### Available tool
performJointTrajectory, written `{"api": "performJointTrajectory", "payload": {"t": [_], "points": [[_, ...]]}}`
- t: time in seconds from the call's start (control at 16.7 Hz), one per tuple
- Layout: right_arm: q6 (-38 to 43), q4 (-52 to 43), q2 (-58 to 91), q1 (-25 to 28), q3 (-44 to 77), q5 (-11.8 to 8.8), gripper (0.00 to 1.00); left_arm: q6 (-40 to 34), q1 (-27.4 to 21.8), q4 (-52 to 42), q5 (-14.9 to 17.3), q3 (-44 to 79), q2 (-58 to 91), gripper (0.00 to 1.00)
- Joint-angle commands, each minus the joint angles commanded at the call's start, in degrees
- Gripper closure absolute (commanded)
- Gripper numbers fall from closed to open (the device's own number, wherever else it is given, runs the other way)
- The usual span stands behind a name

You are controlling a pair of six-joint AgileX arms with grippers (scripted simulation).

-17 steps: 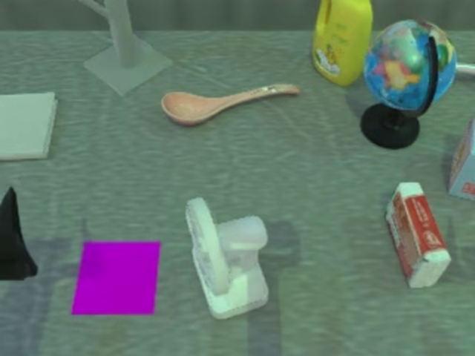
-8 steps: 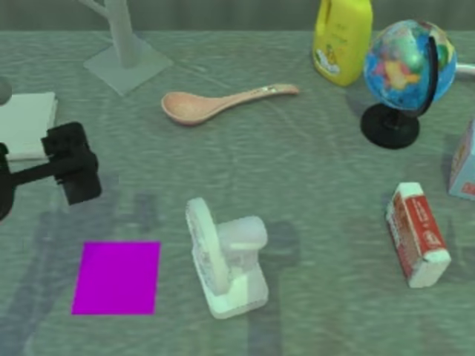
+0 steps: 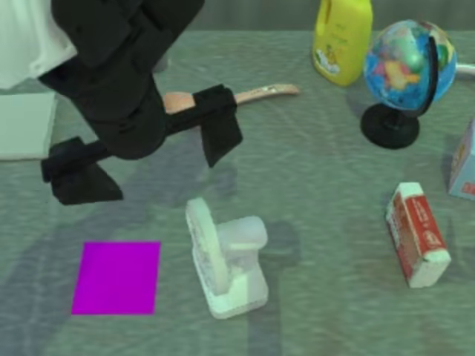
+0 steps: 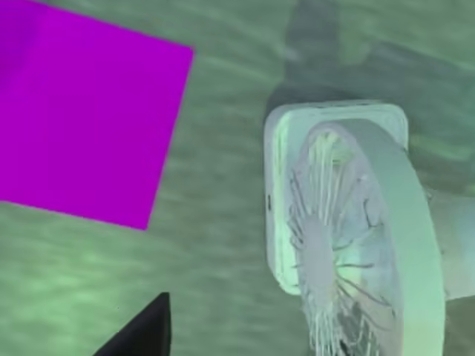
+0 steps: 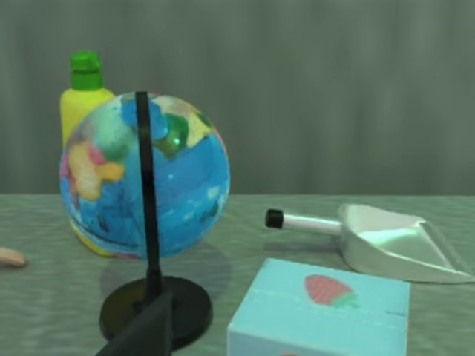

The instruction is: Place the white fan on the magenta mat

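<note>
The white fan (image 3: 226, 256) stands upright near the table's front middle, grille towards the left. The magenta mat (image 3: 116, 277) lies flat just left of it, a gap between them. My left gripper (image 3: 152, 167) hovers open above the table behind the fan and mat, with nothing between its fingers. In the left wrist view the fan's grille (image 4: 349, 222) and the mat (image 4: 82, 119) show below, with one dark fingertip (image 4: 145, 334) at the edge. My right arm is parked out of the top view; one of its fingers (image 5: 147, 330) shows off to the side, open.
A pink spoon (image 3: 260, 93) lies partly under the left arm. A yellow bottle (image 3: 341, 37) and a globe (image 3: 404, 63) stand at the back right. A red-and-white box (image 3: 418, 233), a light blue box (image 5: 323, 311) and a metal scoop (image 5: 386, 241) are on the right, a pale slab (image 3: 26, 126) on the left.
My left arm has swung in from the left edge, risen towards the camera and now hangs over the table behind the fan. Fan and mat have not moved.
</note>
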Motion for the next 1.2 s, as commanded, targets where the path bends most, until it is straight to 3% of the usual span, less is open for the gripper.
{"api": "performJointTrajectory", "payload": {"t": [0.42,0.78,1.2], "points": [[0.0,0.0,0.0,0.0,0.0,0.0,0.0,-8.7,-5.8,-11.9,0.0,12.7,14.4,0.0],[0.0,0.0,0.0,0.0,0.0,0.0,0.0,-8.5,-5.6,-10.8,0.0,11.6,14.3,0.0],[0.0,0.0,0.0,0.0,0.0,0.0,0.0,-8.6,-5.6,-0.8,0.0,1.8,14.6,0.0]]}}
